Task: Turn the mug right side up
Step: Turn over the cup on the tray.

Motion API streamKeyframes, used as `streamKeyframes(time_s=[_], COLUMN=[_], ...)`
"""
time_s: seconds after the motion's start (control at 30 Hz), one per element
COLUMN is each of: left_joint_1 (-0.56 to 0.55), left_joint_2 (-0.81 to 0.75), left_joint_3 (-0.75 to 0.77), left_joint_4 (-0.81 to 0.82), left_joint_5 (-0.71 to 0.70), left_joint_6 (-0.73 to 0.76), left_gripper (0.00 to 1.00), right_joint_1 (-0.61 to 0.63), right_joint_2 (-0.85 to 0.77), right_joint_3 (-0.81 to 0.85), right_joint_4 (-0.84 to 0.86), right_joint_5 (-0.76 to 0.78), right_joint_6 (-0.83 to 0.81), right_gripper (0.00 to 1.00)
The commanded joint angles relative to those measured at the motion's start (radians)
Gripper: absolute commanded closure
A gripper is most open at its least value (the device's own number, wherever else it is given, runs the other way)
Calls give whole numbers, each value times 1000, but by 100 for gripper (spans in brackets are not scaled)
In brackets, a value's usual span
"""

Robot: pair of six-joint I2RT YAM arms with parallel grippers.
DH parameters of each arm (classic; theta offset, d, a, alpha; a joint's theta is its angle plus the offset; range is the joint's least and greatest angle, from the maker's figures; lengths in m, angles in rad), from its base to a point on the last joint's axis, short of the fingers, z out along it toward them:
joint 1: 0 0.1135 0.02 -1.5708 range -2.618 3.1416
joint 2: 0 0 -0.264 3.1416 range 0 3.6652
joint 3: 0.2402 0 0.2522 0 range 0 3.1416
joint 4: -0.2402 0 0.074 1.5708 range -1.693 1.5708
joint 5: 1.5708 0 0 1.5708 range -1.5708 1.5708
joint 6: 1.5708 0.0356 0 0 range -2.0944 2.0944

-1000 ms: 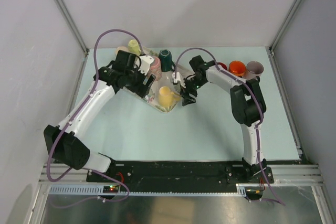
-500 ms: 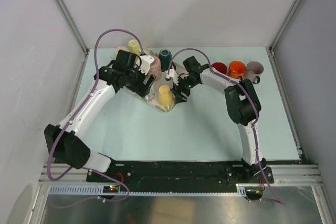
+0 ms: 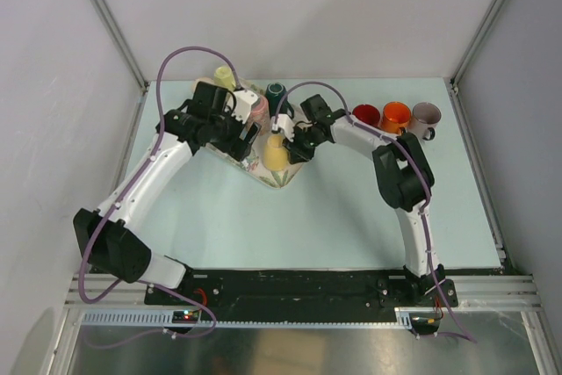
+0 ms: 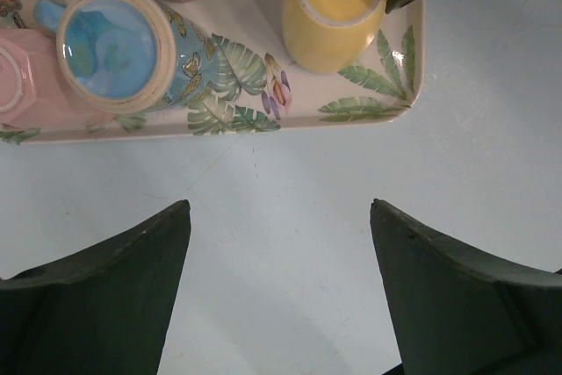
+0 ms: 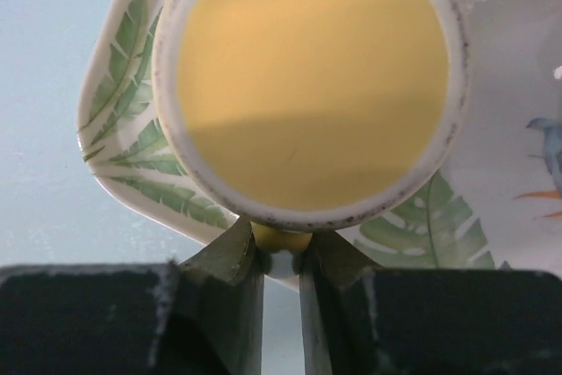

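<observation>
since a second ago the right arm has swung left from the tray's near-right side up to the yellow mug (image 3: 275, 155), and its jaws, apart then, have come together. the right gripper (image 5: 281, 248) now pinches the mug's small yellow handle (image 5: 281, 237) between both fingers (image 5: 235, 261), clamped tight on it.

the yellow mug (image 5: 312, 85) stands upside down at the near corner of the leaf-patterned tray (image 5: 123, 133), with its flat base and pale unglazed ring facing up toward the right wrist camera. from these angles i cannot tell whether its rim rests on the tray or has lifted off it.

the left gripper (image 4: 279, 210) hangs wide open and holds nothing. it is over the bare pale table (image 4: 281, 173), just off the tray's long edge (image 4: 386, 107). beyond that edge a blue mug (image 4: 118, 50) stands upside down on the tray, with pink pieces beside and behind it.

at the tray's far end sits a dark green mug (image 3: 277, 94). three more mugs stand in a row on the table to the right, well apart from the tray: a red mug (image 3: 366, 115), an orange mug (image 3: 396, 115) and a grey-pink mug (image 3: 426, 116).
</observation>
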Motion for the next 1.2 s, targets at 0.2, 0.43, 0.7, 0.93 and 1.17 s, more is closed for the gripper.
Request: streamKeyframes(time_s=[0.2,0.43,0.7,0.93,1.17], left_joint_1=[0,-16,-103,-117,-114], left_joint_2=[-76,-283,-390,-287,-136], left_joint_3=[4,-189,-457,-477,-479], left_joint_4=[112,422,1020,1207,1434], left_joint_5=[6,172,110,93,94], left_joint_6=[87,373,716,892,987], left_gripper=[13,11,1,0,5], right_joint_1=[-68,-144,-194,-169,-168], right_joint_2=[-70,-25,18,-11,-12], right_joint_3=[233,454,297,207,201], right_joint_4=[-222,-239,779,1025,1018], right_joint_5=[-269,-612,-961,-1065,-1103], right_joint_6=[119,443,1564,1785,1809], right_gripper=[100,100,100,100,100])
